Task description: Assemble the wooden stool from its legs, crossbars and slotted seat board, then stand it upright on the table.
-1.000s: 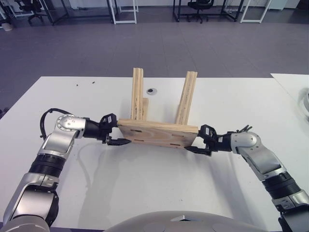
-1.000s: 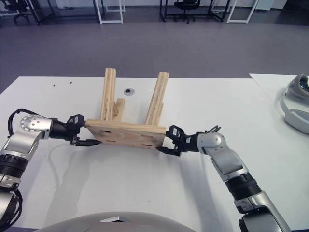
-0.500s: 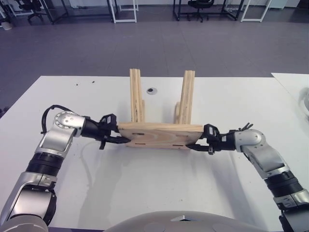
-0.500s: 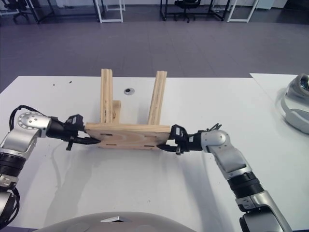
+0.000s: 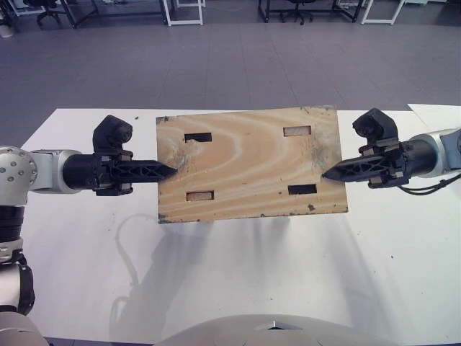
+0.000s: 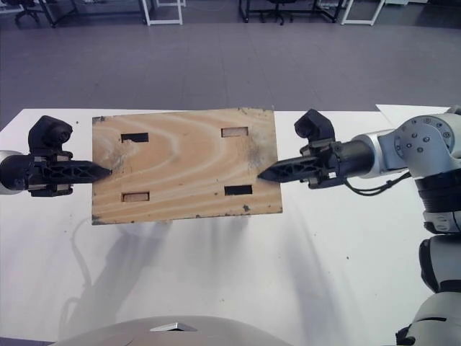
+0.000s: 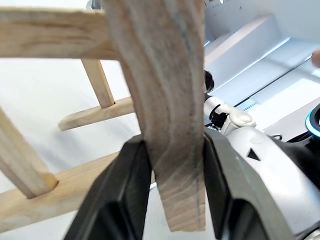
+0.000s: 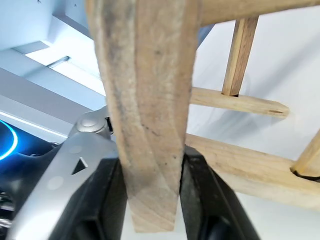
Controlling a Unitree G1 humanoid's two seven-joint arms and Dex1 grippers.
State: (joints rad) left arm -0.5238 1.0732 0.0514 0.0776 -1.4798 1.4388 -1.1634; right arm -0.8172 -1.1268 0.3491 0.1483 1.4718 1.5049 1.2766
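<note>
Worktop [image 5: 86,281], white and smooth, runs across the front, and the stool hangs over its middle. Half a second ago the seat board [image 5: 248,162] lay low with the legs pointing up and away; now it has been turned over, broad face toward the head camera, frame tucked beneath. I judge the assembly finished and the flip all but done, leaving only the setting down on its feet. Whether the feet already touch cannot be told from here.

The left gripper [image 5: 169,169] bites the board's left edge and the right gripper [image 5: 328,174] its right edge. Each wrist view shows the black fingers [image 7: 125,200] clamped on either face of the layered plywood rim, the right ones [image 8: 102,200] likewise. The board is a pale rectangle with sweeping grain, scuffed dark along its borders, cut by four small rectangular slots [image 5: 197,137]. Under it, thick legs [image 7: 50,32] run out from the seat, joined by thin square crossbars [image 7: 97,82] of raw light wood.

Beyond lies grey floor [image 5: 238,58] and white desk frames [image 5: 180,11]
</note>
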